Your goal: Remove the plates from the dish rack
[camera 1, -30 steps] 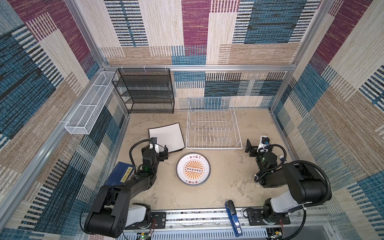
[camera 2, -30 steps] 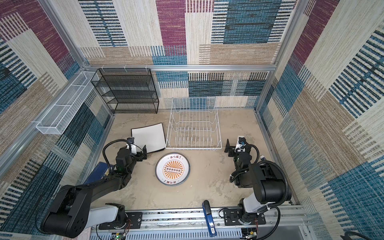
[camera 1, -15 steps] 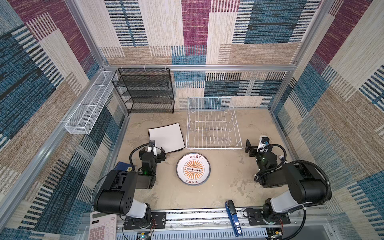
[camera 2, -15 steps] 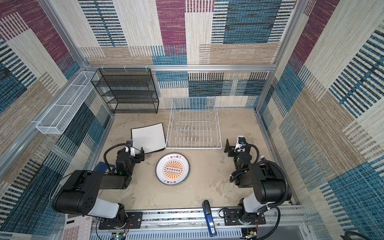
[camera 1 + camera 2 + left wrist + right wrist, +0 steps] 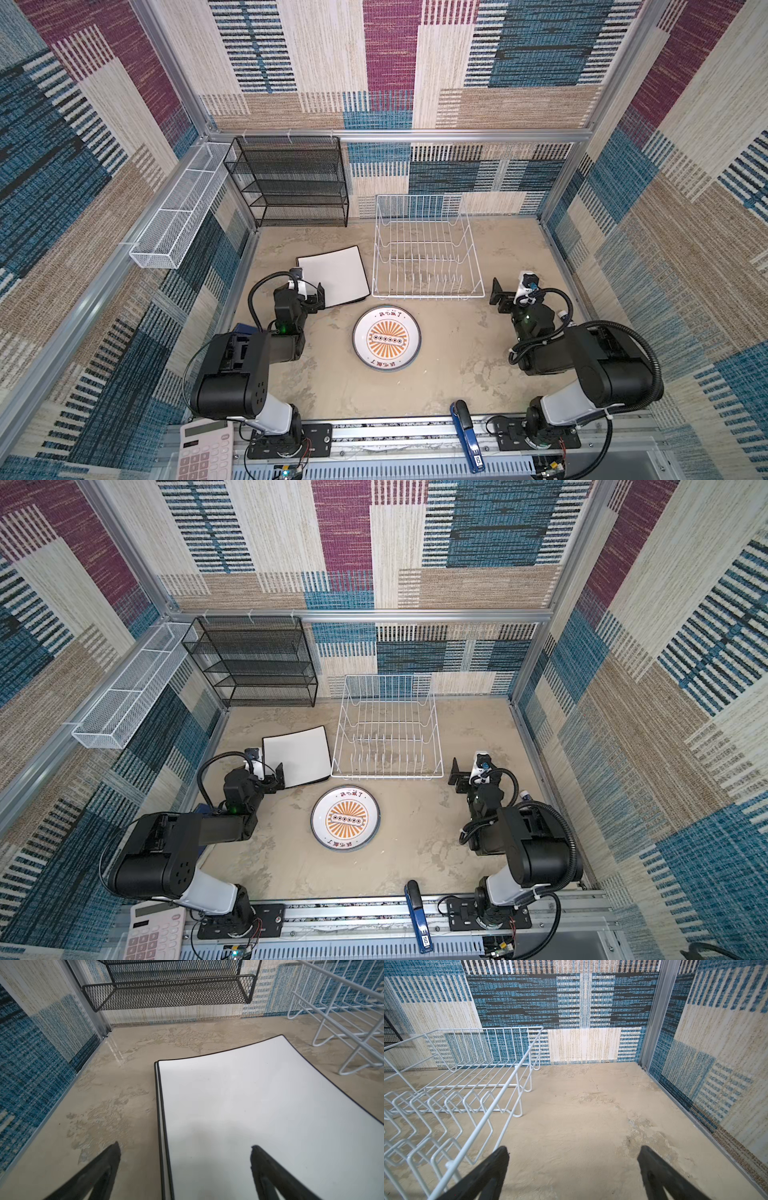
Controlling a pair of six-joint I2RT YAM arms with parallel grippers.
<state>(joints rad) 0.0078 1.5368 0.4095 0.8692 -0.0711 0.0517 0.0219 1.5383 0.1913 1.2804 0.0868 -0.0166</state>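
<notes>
The white wire dish rack [image 5: 428, 253] [image 5: 386, 729] stands at the back middle in both top views, with nothing between its tines [image 5: 436, 1105]. Two square white plates with black edges [image 5: 332, 276] [image 5: 297, 756] [image 5: 249, 1115] lie stacked flat on the floor left of it. A round plate with an orange sunburst [image 5: 386, 338] [image 5: 345, 820] lies face up in front of the rack. My left gripper [image 5: 309, 289] [image 5: 185, 1151] is open over the stack's near-left corner, one finger above the plate and one above the floor. My right gripper [image 5: 511, 291] [image 5: 573, 1151] is open over bare floor beside the rack's right side.
A black mesh tiered shelf [image 5: 291, 183] stands at the back left. A long white mesh basket [image 5: 178, 212] hangs on the left wall. A blue stapler [image 5: 467, 440] and a pink calculator [image 5: 205, 451] lie at the front rail.
The left arm has swung its elbow forward, with its open gripper staying near the square plates' corner. The right arm, rack and plates have not moved.
</notes>
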